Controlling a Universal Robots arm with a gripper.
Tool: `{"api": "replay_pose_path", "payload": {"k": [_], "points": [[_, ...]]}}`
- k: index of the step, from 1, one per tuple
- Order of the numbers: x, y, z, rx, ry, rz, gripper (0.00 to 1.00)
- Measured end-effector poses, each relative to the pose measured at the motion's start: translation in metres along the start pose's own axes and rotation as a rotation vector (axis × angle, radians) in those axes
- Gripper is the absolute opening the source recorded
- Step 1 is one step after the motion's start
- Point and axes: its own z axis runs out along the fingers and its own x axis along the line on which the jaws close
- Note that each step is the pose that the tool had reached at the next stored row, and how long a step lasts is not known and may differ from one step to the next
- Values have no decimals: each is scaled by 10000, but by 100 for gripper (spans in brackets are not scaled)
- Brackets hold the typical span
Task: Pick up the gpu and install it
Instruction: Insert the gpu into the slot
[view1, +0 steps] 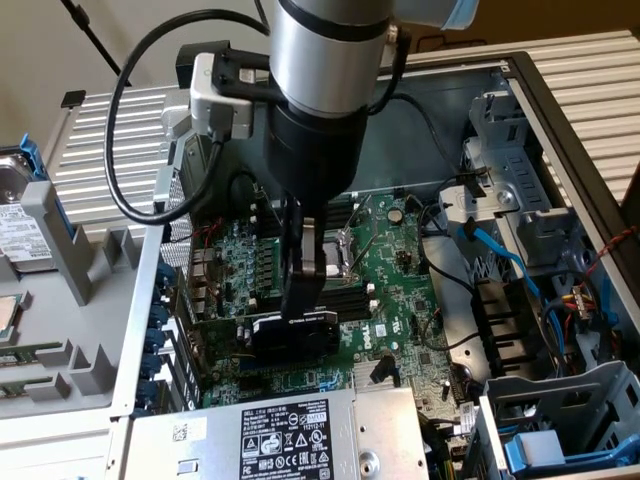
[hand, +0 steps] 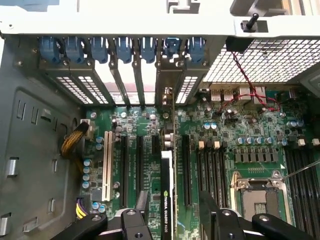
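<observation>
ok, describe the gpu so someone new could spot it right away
Start at the open computer case and its big green motherboard. The gpu stands on edge in an expansion slot, right under the robot's open hand. Unlike the bare slots beside it, it's a black-shrouded card with a green logo strip along its edge.

My matt black metal tool (hand: 170, 220) straddles the gpu's (hand: 167, 200) black plastic shroud. Below lies a glossy green circuit-board motherboard (hand: 250, 135); beyond stands the dull grey sheet-metal case (hand: 35, 150).
</observation>
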Motion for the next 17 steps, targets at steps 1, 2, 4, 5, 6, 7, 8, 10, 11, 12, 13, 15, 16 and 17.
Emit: {"api": "replay_pose_path", "payload": {"k": [1, 2, 4, 5, 6, 7, 8, 10, 11, 12, 13, 15, 16, 17], "points": [[-3, 13, -6, 93, -3, -4, 52], [-5, 26, -12, 192, -6, -8, 52], [-9, 52, -21, 406, -11, -17, 52], [-11, 65, -25, 514, -14, -22, 52], [-13, 78, -30, 618, -17, -27, 52], [-15, 93, -35, 717, -20, -31, 52], [-17, 108, -40, 809, -22, -34, 52], [-21, 138, -53, 985, -28, -42, 52], [-24, 152, -59, 1072, -30, -46, 52], [-26, 167, -65, 1159, -31, -50, 52], [-29, 181, -72, 1261, -34, -54, 52], [-35, 206, -82, 1457, -41, -63, 52], [-38, 219, -88, 1555, -41, -66, 52], [-43, 229, -93, 1655, -44, -71, 52]]}}
